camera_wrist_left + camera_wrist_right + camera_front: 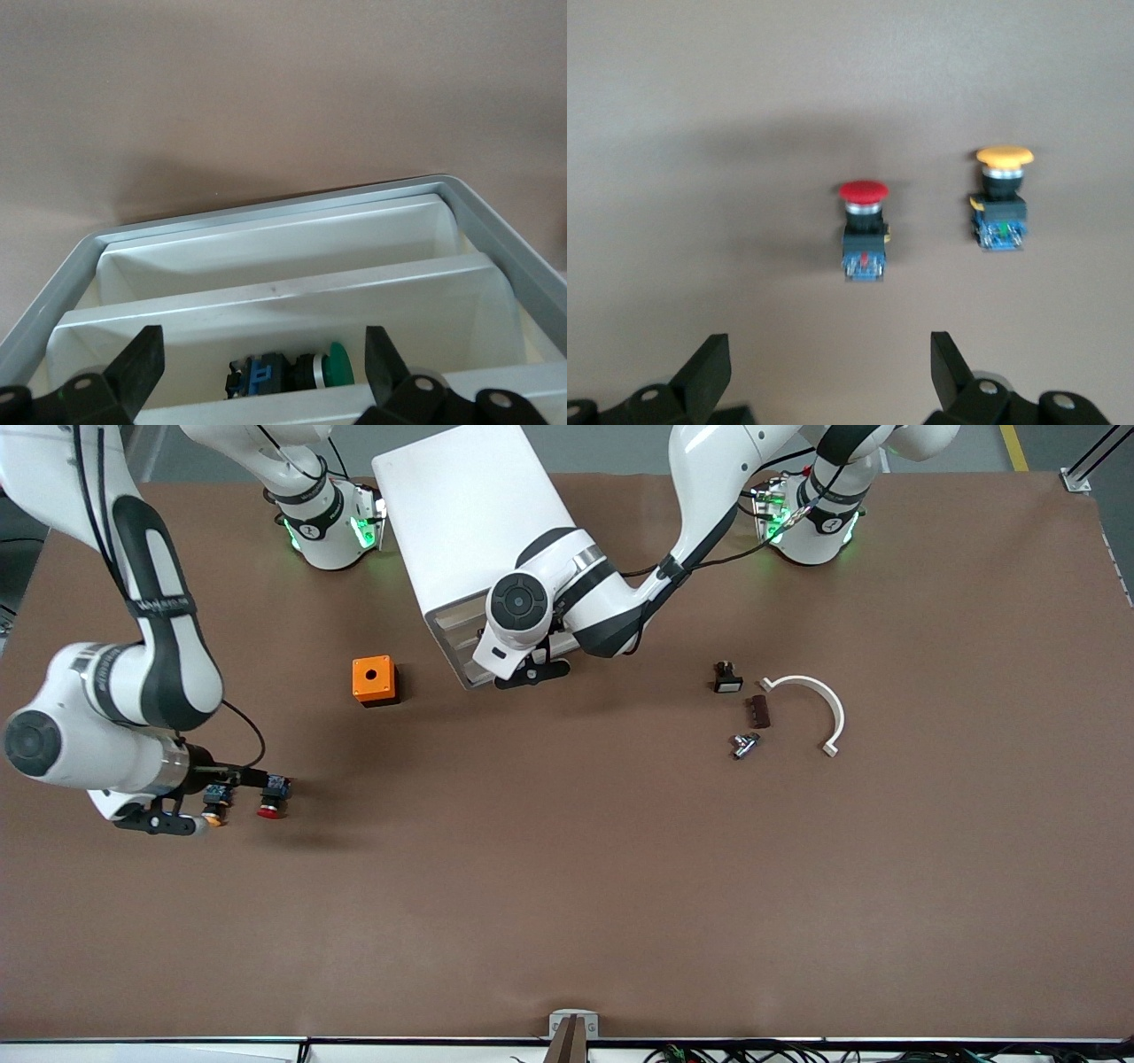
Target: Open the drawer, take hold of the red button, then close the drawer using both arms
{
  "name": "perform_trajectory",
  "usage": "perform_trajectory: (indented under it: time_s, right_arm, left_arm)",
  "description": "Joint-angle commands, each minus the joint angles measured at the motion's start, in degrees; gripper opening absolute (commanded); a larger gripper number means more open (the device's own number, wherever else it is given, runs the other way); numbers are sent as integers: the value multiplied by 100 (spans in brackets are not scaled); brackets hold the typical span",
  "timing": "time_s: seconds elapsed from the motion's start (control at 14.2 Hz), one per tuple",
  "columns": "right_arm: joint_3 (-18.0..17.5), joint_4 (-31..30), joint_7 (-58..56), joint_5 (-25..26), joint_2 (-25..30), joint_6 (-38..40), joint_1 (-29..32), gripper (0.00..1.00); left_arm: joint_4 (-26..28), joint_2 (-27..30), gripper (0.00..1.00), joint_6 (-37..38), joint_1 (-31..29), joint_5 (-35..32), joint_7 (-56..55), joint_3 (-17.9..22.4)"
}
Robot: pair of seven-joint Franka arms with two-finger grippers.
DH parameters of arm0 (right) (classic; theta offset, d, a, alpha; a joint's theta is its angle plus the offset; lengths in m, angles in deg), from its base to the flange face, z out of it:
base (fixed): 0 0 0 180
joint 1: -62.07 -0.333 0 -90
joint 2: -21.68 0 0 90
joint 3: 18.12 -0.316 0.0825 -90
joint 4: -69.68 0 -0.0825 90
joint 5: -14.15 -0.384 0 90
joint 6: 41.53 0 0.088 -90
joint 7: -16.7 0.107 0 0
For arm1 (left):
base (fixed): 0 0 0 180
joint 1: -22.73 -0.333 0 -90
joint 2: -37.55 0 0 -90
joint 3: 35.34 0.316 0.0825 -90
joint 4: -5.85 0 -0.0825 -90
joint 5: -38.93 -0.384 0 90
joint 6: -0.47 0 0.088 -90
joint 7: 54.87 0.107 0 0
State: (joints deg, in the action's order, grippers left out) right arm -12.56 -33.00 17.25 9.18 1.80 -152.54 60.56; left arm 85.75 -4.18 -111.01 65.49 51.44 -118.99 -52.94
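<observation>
The red-capped button (272, 802) lies on the brown table toward the right arm's end, beside a yellow-capped button (214, 802). Both show in the right wrist view, the red one (864, 230) and the yellow one (1001, 199). My right gripper (190, 824) is open and empty, well above the table beside them; its own view (831, 363) shows the red button ahead of its fingers. My left gripper (532, 675) is open at the front of the white cabinet (469, 522). In its own view (261, 363) it is over a partly open white drawer (283, 301) that holds a green-capped button (292, 370).
An orange box with a hole (374, 680) stands beside the cabinet toward the right arm's end. Toward the left arm's end lie a small black part (727, 678), a brown piece (760, 711), a metal part (744, 745) and a white curved bracket (811, 700).
</observation>
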Motion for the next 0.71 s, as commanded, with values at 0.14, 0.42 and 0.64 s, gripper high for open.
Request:
perform_trajectory:
  time_s: [0.14,0.42,0.64]
  right_arm:
    - [-54,756,-73,-22,660,1571,45,100]
    - [-46,1502,-46,56,793,2415,19,100]
    - [-90,2119,-90,539,793,3049,-51,100]
  left_arm:
    - [-36,69,100,-58,-39,164,-31,2]
    - [-71,235,100,-58,-495,67,-31,55]
    - [-71,429,100,-58,-1048,24,-31,63]
